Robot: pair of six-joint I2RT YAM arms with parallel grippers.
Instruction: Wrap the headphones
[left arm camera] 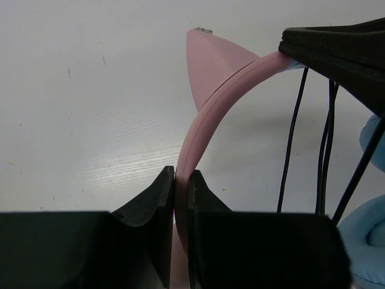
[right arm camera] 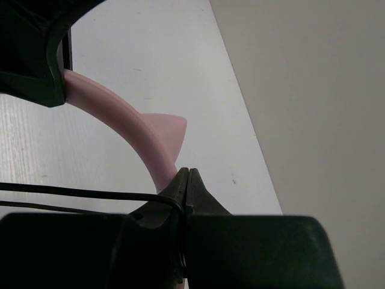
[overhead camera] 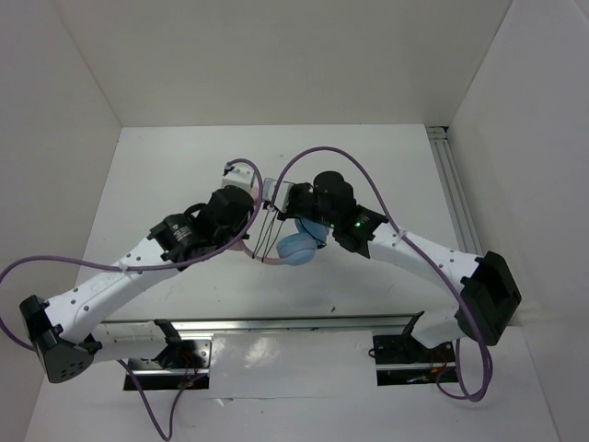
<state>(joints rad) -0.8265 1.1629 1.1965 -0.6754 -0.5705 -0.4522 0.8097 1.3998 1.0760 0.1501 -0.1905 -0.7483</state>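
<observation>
1. Left hand [left arm camera: 181, 177]: clenched on pink headband [left arm camera: 207, 114].
2. Right hand [right arm camera: 187, 176]: pinched shut on thin black cord [right arm camera: 90, 194].
3. Headphones [overhead camera: 299, 247]: strung between both hands over the bench [overhead camera: 166, 166], blue ear cup [left arm camera: 370, 241] beside cord strands.

You look down on a white bench [overhead camera: 166, 175] boxed in by three plain white walls: the back wall [overhead camera: 285, 55] along its far edge, the left wall [overhead camera: 46, 138] and the right wall [overhead camera: 534, 138]. An aluminium side rail [overhead camera: 453, 184] runs along the bench's right edge from the far right corner toward you. A near rail [overhead camera: 294, 324] lies across the near edge. The light is soft and even, and the bench shines pale just in front of that near rail. In your right wrist view a small dark speck [right arm camera: 233, 179] sits near the seam where bench meets wall.
</observation>
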